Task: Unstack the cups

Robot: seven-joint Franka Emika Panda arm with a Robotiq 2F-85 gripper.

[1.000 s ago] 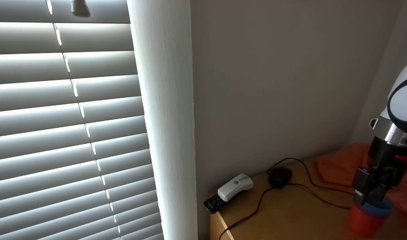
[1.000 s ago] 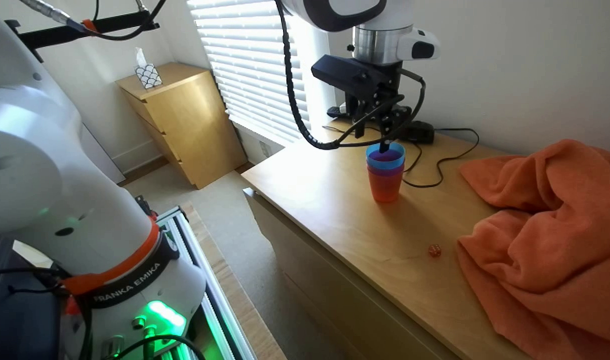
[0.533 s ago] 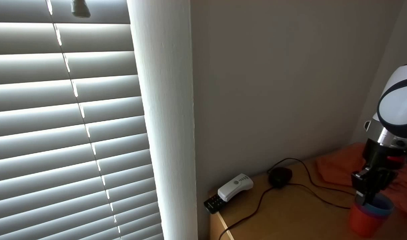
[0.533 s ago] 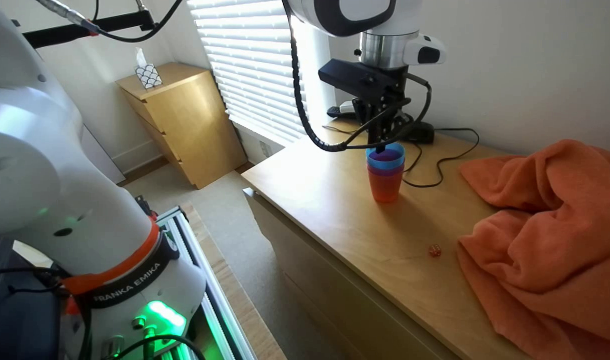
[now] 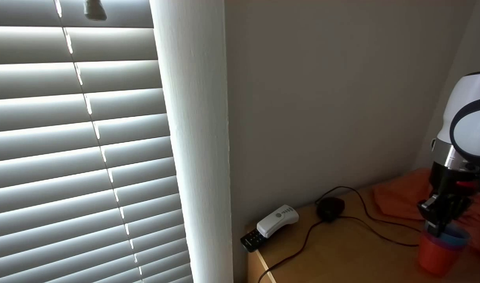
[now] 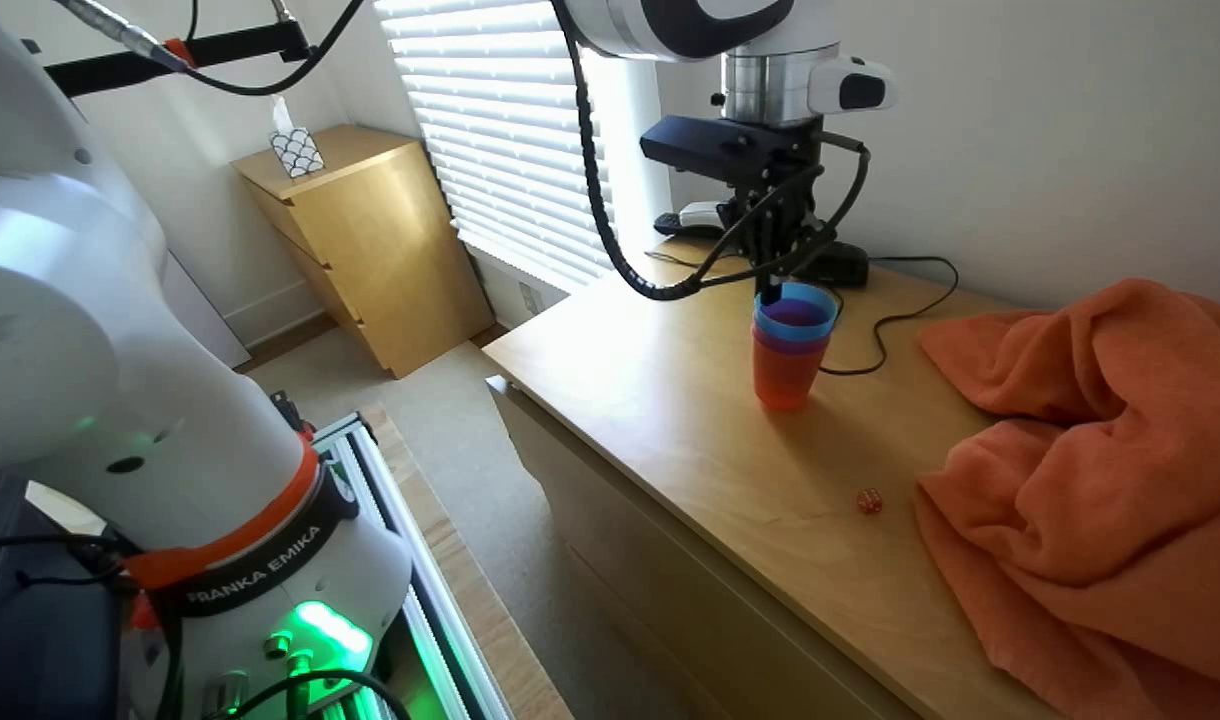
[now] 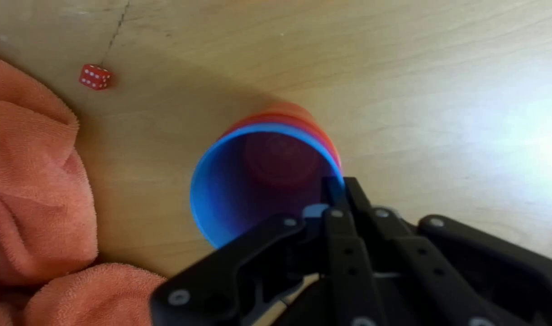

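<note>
Several cups stand nested in one stack in both exterior views. The blue cup (image 6: 815,322) is on top, a purple band (image 6: 792,346) shows below it, and an orange-red cup (image 6: 785,378) is at the bottom. My gripper (image 7: 346,184) is shut on the blue cup's near rim, one finger inside the cup and one outside its wall. From above, the wrist view looks into the blue cup (image 7: 208,194), with the red edges (image 7: 287,111) peeking out behind it. The stack leans slightly away from the gripper. Whether its base fully touches the tabletop, I cannot tell.
A red die (image 6: 870,501) lies on the wooden tabletop (image 6: 660,400), near a crumpled orange towel (image 6: 1120,450). Toward the wall are a black device (image 5: 330,208) with cables and a white remote (image 5: 277,221) resting on a black one (image 5: 252,239).
My gripper has gone from open to shut on the blue rim. In the last half second the whole stack has shifted a little sideways and tipped slightly.
</note>
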